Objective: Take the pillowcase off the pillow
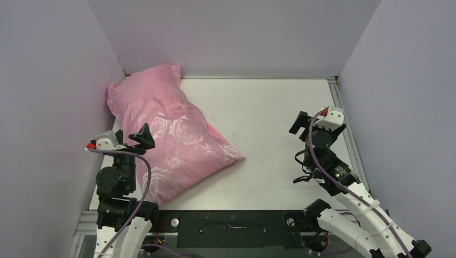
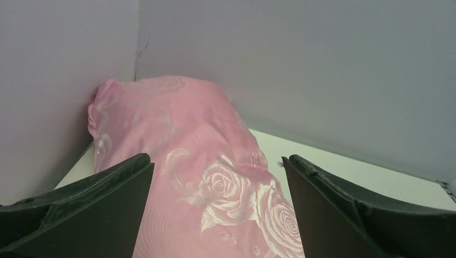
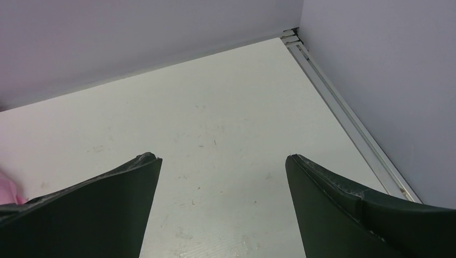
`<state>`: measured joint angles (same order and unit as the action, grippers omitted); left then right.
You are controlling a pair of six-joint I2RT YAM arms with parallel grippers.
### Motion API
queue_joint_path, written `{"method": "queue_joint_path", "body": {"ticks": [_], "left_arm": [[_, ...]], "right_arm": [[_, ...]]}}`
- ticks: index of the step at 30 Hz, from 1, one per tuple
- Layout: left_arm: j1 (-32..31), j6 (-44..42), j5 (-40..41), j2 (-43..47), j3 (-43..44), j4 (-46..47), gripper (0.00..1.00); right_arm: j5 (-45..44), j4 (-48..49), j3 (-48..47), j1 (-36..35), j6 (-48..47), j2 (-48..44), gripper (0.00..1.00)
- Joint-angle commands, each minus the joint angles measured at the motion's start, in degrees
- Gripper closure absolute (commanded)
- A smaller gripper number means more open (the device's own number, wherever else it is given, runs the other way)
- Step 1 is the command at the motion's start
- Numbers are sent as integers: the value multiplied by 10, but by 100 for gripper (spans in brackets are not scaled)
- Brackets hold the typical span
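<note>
The pink satin pillowcase (image 1: 172, 134), rose pattern up, covers a plump shape lying diagonally from the back left corner toward the table's middle. The white pillow is hidden inside it. My left gripper (image 1: 139, 138) is open and empty, hovering over the pillowcase's near left part. In the left wrist view the pillowcase (image 2: 204, 177) fills the gap between the spread fingers (image 2: 102, 204). My right gripper (image 1: 304, 124) is open and empty above bare table at the right, well apart from the pillowcase. Its wrist view shows a sliver of pink (image 3: 8, 191) at the far left edge.
Lilac walls close the table (image 1: 269, 118) on the left, back and right. A metal rail (image 1: 344, 123) runs along the right edge. A black bar (image 1: 231, 223) with the arm bases lies along the near edge.
</note>
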<state>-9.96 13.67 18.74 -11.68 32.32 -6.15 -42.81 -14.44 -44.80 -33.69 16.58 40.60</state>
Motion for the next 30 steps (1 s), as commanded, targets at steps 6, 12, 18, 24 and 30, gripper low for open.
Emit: {"method": "queue_joint_path", "body": {"ticks": [6,12,18,24,30], "left_arm": [[4,67,-39,-236,146,-106,4],[4,69,-33,-430,287,-214,4],[-2,46,-29,-563,355,-224,4],[-35,1,53,-707,436,-237,4],[-42,-3,61,-814,420,-198,4]], "right_arm": [[44,-6,13,0,17,9,10],[63,8,20,0,7,17,10],[74,7,20,0,4,20,10],[81,8,23,0,4,24,10],[82,6,22,0,4,26,10]]}}
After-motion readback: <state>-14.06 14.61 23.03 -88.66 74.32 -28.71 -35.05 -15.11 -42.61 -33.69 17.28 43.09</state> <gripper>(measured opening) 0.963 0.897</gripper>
